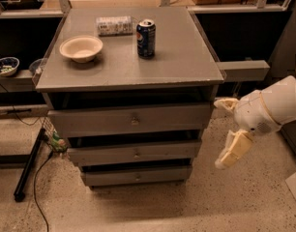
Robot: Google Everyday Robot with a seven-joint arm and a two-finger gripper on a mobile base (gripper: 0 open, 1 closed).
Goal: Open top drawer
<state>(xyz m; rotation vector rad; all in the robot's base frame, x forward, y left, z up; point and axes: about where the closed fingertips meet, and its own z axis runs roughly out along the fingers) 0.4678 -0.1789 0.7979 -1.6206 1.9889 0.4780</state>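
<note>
Cream two-finger tool [227, 129] hangs spread apart right of the wide grey wooden top drawer [90, 123] — approaching sideways, it may slip off the small round metal knob [134, 122].

High camera faces cabinet [186, 57] front; gripper [219, 133] lower right.

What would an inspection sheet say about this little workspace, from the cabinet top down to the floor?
Surface: grey cabinet top, holding three items.
Job's things: top drawer looks closed; its knob is untouched.
Clutter: pale bowl, upright soda can, packet lying flat behind them.
Grippers: gripper right of the cabinet, level with its top, jaws open, touching nothing.
Cables: black cable trailing on the floor at left, beside a black bar.
Surroundings: speckled floor; two lower drawers closed; small dish on the left shelf.
</note>
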